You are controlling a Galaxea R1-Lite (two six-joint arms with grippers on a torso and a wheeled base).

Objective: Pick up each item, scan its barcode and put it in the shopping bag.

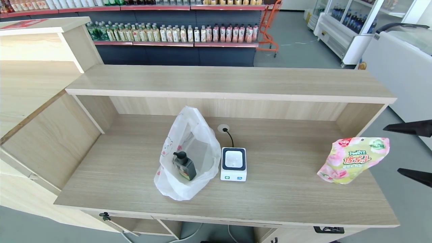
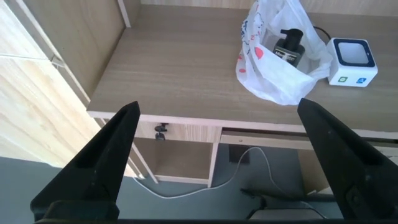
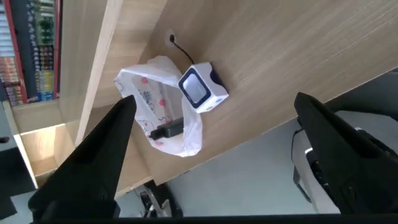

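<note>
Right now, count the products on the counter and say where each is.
2. A pump bottle stands inside the shopping bag, left of the scanner; a pink snack pouch sits at the right end of the counter. The bag may hide more.

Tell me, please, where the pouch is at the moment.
In the head view, the pouch sits on the counter at the robot's right, near its right edge, far from the scanner and bag.

Bright, even indoor light, soft faint shadows, shopping bag (image 1: 190, 133) glowing translucent, straight edges bowed outward
</note>
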